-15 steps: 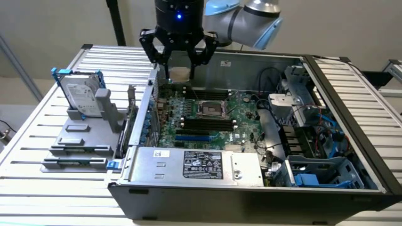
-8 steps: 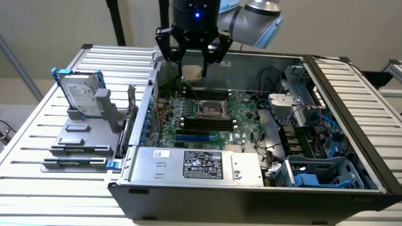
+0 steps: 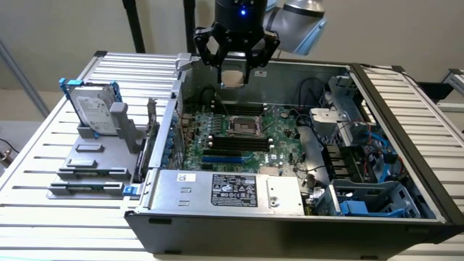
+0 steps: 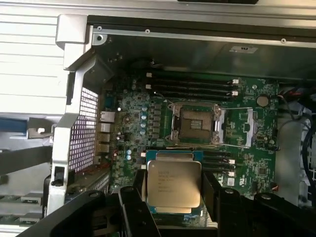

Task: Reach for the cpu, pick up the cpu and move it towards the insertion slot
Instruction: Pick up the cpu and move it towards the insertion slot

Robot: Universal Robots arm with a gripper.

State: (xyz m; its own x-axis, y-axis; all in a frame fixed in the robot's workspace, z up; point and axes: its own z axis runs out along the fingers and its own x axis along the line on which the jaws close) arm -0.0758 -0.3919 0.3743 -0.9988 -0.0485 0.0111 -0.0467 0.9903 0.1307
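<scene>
My gripper (image 3: 233,76) hangs above the open computer case, shut on the cpu (image 3: 233,78), a small flat square chip with a tan face in the exterior view. In the wrist view the cpu (image 4: 174,184) shows its silver-grey top with printed text, clamped between the two black fingers (image 4: 213,190). The insertion slot (image 3: 244,126) is a square socket with a shiny metal frame on the green motherboard, below and slightly toward the exterior view's right of the chip. The wrist view has the insertion slot (image 4: 194,123) just beyond the held chip, with a dark centre.
Long black memory slots (image 3: 239,143) and a blue slot (image 3: 221,160) lie near the socket. A silver hard drive (image 3: 94,111) in a blue frame stands on a grey rack outside the case. The power supply (image 3: 228,191) and cables (image 3: 319,130) crowd the case.
</scene>
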